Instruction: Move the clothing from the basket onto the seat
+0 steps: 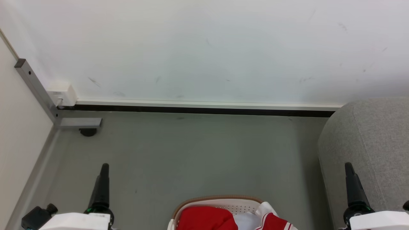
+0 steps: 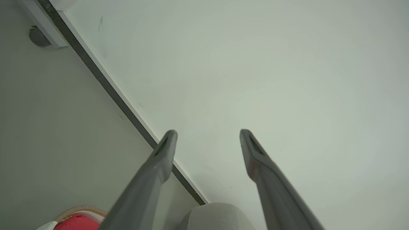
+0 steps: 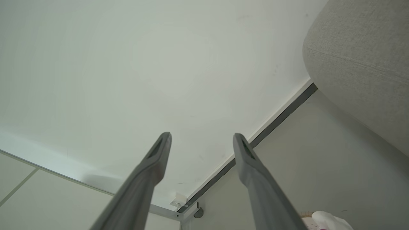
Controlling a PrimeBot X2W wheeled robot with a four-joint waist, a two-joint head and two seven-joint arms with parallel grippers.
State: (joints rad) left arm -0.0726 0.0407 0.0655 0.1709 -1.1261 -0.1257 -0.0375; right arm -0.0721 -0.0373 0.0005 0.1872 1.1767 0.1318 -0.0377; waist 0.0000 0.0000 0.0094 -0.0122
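Observation:
The white perforated basket (image 1: pixel 217 200) with its tan rim sits on the floor at the bottom middle of the head view. Red and white clothing (image 1: pixel 207 218) lies bunched inside it. The grey woven seat (image 1: pixel 374 137) stands at the right, against the wall. My left gripper (image 1: pixel 104 166) is raised left of the basket and my right gripper (image 1: pixel 348 165) is raised in front of the seat's side. In the left wrist view the left gripper (image 2: pixel 207 132) stands open and empty, with the clothing (image 2: pixel 78 222) low at the left. The right gripper (image 3: pixel 202 135) is open and empty too, the seat (image 3: pixel 361 57) at its upper right.
A white wall with a dark baseboard (image 1: pixel 198 110) closes off the far side. At the left stands a pale panel with a grey metal frame (image 1: pixel 35 86), a black foot (image 1: pixel 88 131) and a small white box (image 1: pixel 62 92). Bare grey floor (image 1: pixel 198 153) lies beyond the basket.

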